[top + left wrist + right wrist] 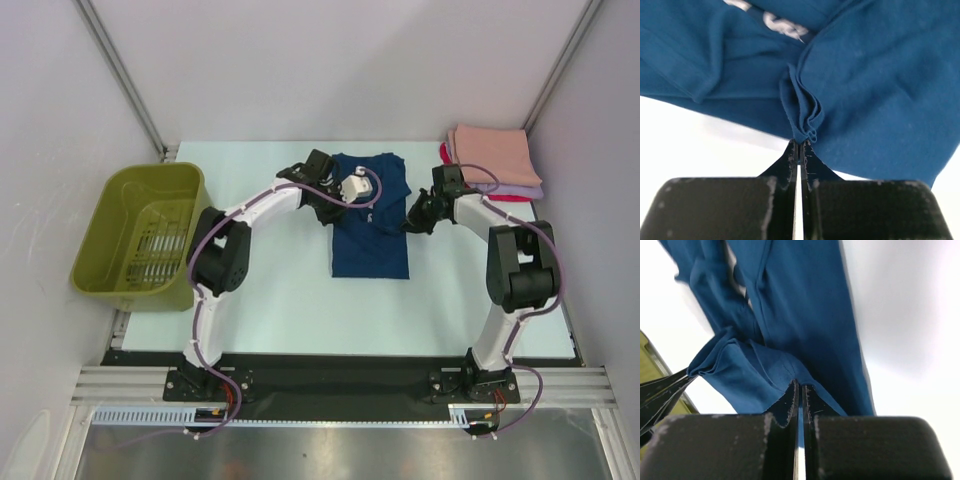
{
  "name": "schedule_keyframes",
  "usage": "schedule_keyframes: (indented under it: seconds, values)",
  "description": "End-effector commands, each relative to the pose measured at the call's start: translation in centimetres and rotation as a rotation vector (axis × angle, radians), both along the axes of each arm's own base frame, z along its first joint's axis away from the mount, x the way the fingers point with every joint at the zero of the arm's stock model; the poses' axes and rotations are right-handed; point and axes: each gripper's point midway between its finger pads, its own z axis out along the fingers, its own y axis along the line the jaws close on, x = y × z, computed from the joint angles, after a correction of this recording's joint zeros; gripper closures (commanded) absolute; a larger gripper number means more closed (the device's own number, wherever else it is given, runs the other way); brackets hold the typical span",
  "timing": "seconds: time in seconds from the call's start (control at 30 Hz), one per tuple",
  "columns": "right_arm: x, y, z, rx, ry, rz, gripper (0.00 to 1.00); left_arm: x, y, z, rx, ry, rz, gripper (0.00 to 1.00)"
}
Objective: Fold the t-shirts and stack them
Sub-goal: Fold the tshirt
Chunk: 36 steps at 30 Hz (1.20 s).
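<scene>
The left gripper (pixel 799 145) has its jaws pressed shut on a bunched fold of the navy t-shirt (pixel 372 250). The right gripper (pixel 800 389) pinches its right edge. The shirt lies mid-table (pixel 280 290) between both arms, with the folded t-shirts (pixel 492 155) stacked far right.

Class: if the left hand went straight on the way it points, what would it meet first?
The navy t-shirt: the left hand is shut on a bunched fold of it, with more cloth right beyond.
</scene>
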Motion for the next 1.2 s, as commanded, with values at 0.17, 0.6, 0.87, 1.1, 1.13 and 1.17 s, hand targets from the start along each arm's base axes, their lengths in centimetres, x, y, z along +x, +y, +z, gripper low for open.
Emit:
schedule_keyframes:
  seconds: [0.17,0.6,0.87,1.1,1.13,1.17]
  values:
    - [4.1,-1.1,-0.4,-0.021,-0.042,-0.043,1.00,3.2,-1.3,1.1,-0.066,-0.028,0.119,1.00]
    - [5.5,-7.4,2.2,-0.139,-0.104,-0.201,0.48,6.0,1.4,0.6,0.050,-0.061,0.349,0.62]
    - [3.5,-4.2,5.2,-0.166,-0.257,0.029,0.51,4.9,-0.6,4.4,-0.115,-0.020,0.297,0.47]
    - [4.9,-2.7,2.1,-0.223,-0.216,0.212,0.50,3.6,-1.9,0.8,-0.108,0.151,0.256,0.48]
    - [4.9,-2.5,0.8,-0.227,-0.185,0.234,0.50,3.8,-2.0,0.5,-0.103,0.164,0.264,0.50]
    - [5.0,-2.2,0.6,-0.236,-0.184,0.262,0.51,4.0,-2.4,0.1,-0.107,0.179,0.269,0.52]
